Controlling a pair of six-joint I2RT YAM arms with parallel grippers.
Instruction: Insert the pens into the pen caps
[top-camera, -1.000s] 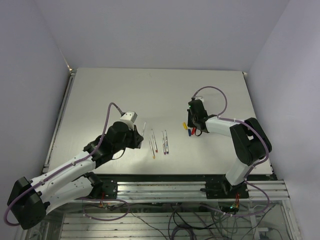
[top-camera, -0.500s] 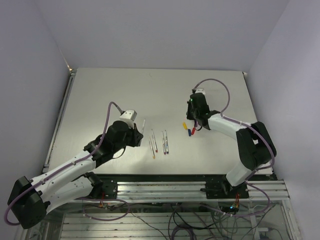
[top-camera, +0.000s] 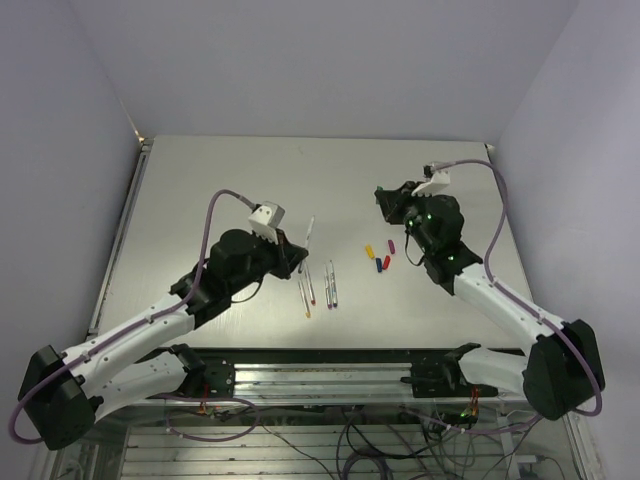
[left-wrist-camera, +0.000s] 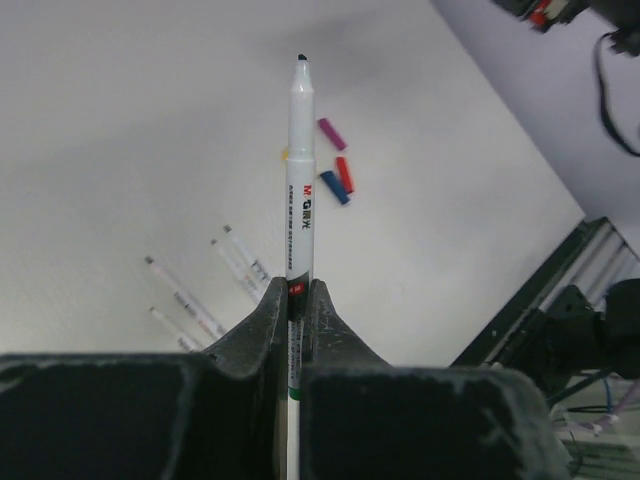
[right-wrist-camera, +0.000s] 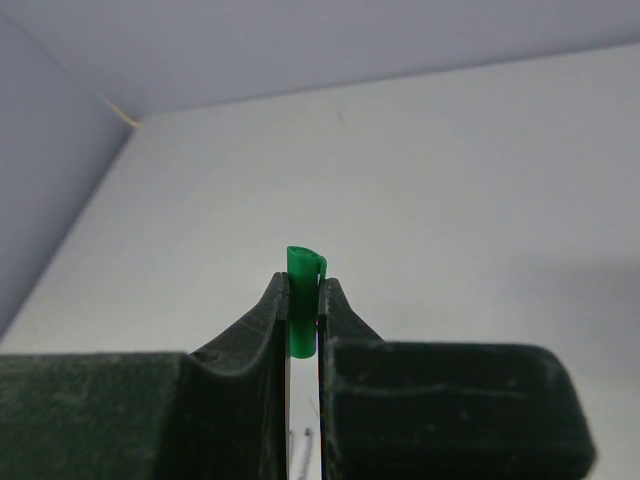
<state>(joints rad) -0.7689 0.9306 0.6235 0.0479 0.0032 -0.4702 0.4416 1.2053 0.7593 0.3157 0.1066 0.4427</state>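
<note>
My left gripper is clenched on a pen. From the left wrist camera the pen's lower barrel sits pinched between the two fingers, and the rest stands out past the fingertips, ending in a dark tip whose colour I cannot make out. A green band shows on the barrel low down between the jaws. In the overhead view this hand hangs above the bench a little left of its middle, with the pen angled toward the far edge.

My right gripper is closed tight on the green cap. The cap stands upright between the fingertips, its top poking just above them. Overhead, this hand is raised above the right half of the bench, nearer the far edge than the left hand is, and well apart from the held pen.

Four other pens lie on the bench near the middle of the near edge, roughly parallel, just beside the left hand on its right side. Between them and the right edge sits a loose cluster of caps: the yellow cap, the purple cap, and the blue cap just beside the red cap. Neither hand touches these.
</note>
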